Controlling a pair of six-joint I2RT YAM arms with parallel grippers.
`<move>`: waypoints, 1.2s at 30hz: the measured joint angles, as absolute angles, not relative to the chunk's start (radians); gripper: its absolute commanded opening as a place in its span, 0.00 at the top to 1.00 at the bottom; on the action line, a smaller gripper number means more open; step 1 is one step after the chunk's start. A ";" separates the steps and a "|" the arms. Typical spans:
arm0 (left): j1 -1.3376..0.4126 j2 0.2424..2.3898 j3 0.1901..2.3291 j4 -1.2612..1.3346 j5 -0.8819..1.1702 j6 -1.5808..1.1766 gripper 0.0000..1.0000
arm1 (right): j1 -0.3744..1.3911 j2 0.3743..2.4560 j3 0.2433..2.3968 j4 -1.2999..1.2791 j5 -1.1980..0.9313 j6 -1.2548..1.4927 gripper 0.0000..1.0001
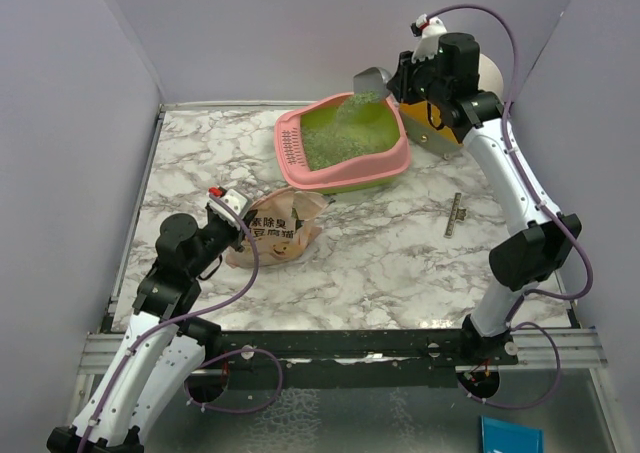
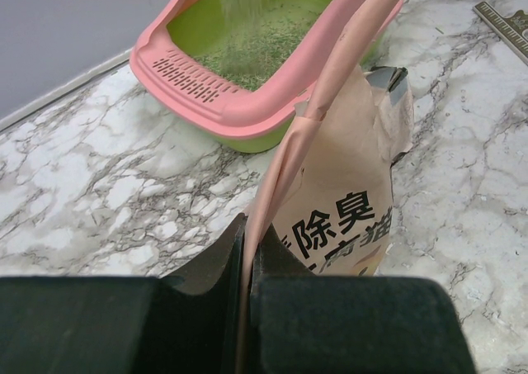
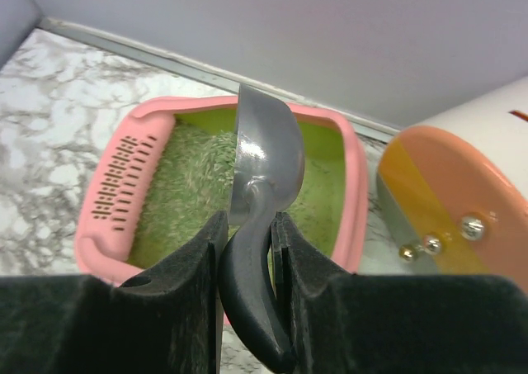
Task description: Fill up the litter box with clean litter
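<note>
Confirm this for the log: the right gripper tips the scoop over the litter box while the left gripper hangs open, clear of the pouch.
Wrong on the left gripper: the left wrist view shows its jaws shut on the pink top edge of the pouch, not open and clear. The rest stands: the right gripper tips the scoop over the litter box.

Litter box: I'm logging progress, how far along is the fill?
Done: pale greenish-grey litter granules cover much of the pink plastic, green-lined litter box floor. In hand: right gripper tips a grey metal scoop, granules pouring; left gripper pinches the tan printed pouch. Left: let go of the pouch and put the scoop down.
</note>
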State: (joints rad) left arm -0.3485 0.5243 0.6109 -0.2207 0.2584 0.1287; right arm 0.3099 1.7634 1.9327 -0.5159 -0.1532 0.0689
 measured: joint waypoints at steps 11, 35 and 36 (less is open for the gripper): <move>-0.348 0.521 0.611 -0.226 0.258 0.125 1.00 | 0.412 1.698 1.892 -0.510 0.033 -0.137 0.99; -0.348 0.527 0.642 -0.187 0.258 0.109 0.56 | 0.479 1.604 1.769 -0.471 0.167 -0.132 0.99; -0.348 0.527 0.652 -0.179 0.258 0.105 0.56 | 0.477 1.595 1.765 -0.475 0.168 -0.112 0.99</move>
State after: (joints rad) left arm -0.3485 0.5266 0.6518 -0.1795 0.2584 0.1051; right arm 0.4767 1.5951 1.7645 -0.4747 0.1677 -0.1116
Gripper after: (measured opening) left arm 0.416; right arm 0.235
